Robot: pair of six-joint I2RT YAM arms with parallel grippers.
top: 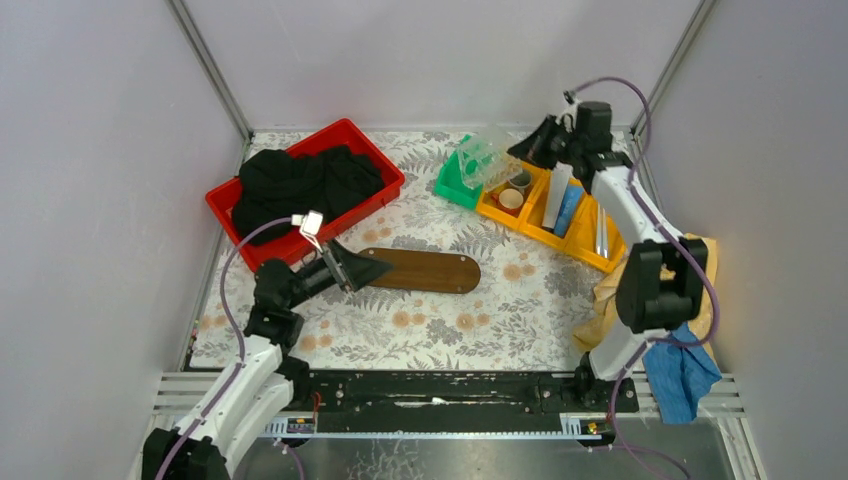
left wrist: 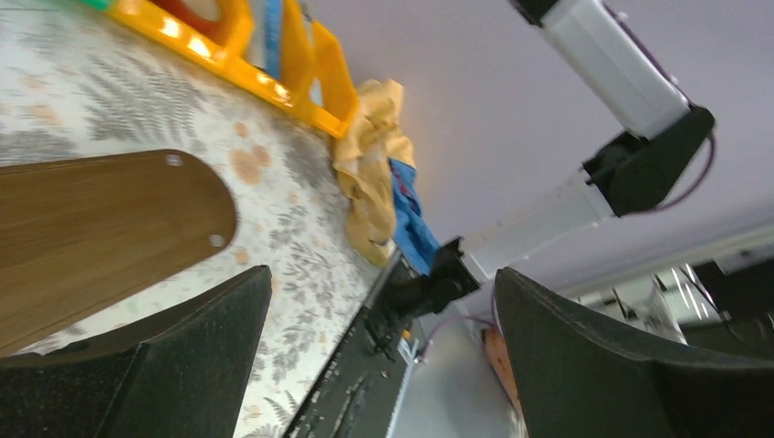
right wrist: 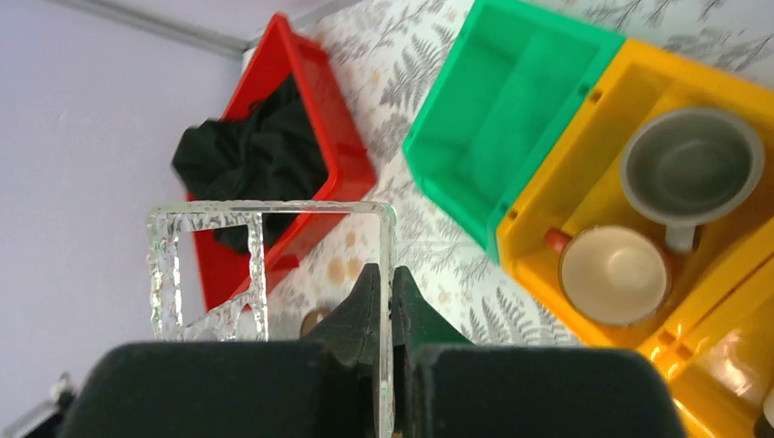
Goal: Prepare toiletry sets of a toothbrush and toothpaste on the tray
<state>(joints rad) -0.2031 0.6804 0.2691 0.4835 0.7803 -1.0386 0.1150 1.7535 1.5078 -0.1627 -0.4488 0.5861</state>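
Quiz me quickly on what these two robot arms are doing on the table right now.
1. True or false: the left gripper has its jaws shut.
2. What is the right gripper pinching? A a sponge, B the clear plastic holder, C a spoon.
3. Fill in: the black cloth lies in the ___ crate.

Key: 1 false, its jaws stand wide apart; 2 B; 3 red.
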